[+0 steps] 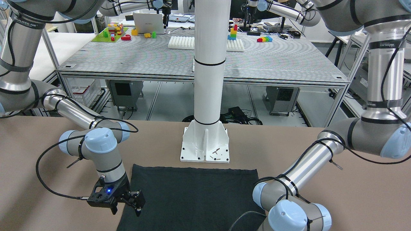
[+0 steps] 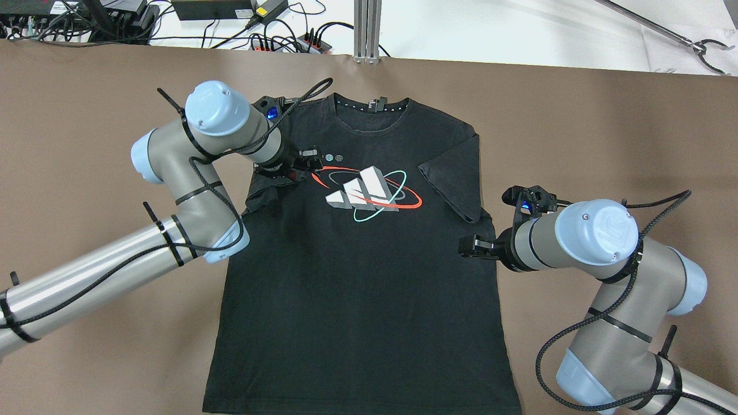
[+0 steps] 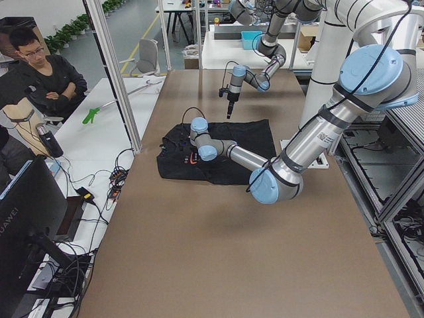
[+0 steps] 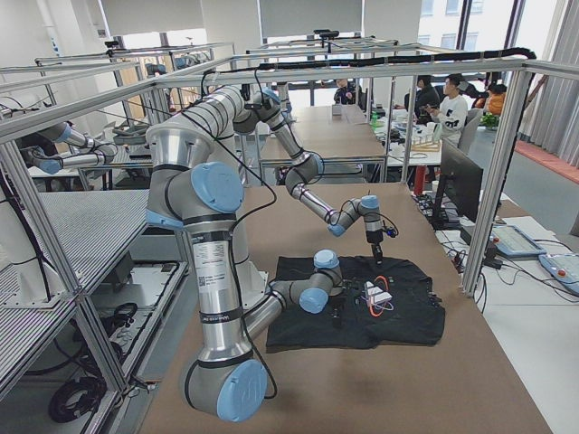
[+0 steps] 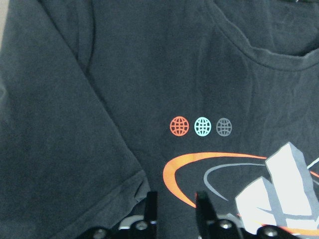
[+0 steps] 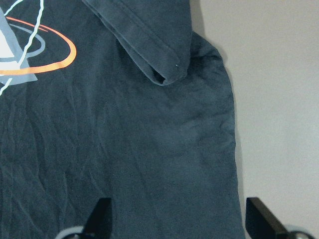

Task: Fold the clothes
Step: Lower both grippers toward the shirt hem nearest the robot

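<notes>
The clothes are one black T-shirt [image 2: 357,288] with a red, white and teal print [image 2: 366,193]. It lies flat, face up, collar towards the table's far edge. Its right sleeve [image 2: 455,178] is folded in over the body. My left gripper [image 2: 311,158] hovers over the chest beside the left sleeve [image 2: 262,199]. In the left wrist view [image 5: 175,206] its fingers stand a little apart with nothing between them. My right gripper [image 2: 470,246] is over the shirt's right side edge. It is wide open and empty in the right wrist view [image 6: 179,219].
The white pillar's base plate [image 1: 205,146] stands on the brown table just past the shirt's bottom hem. Cables and power strips [image 2: 277,40] lie beyond the table's far edge. A seated person [image 3: 46,79] is off the table on the operators' side.
</notes>
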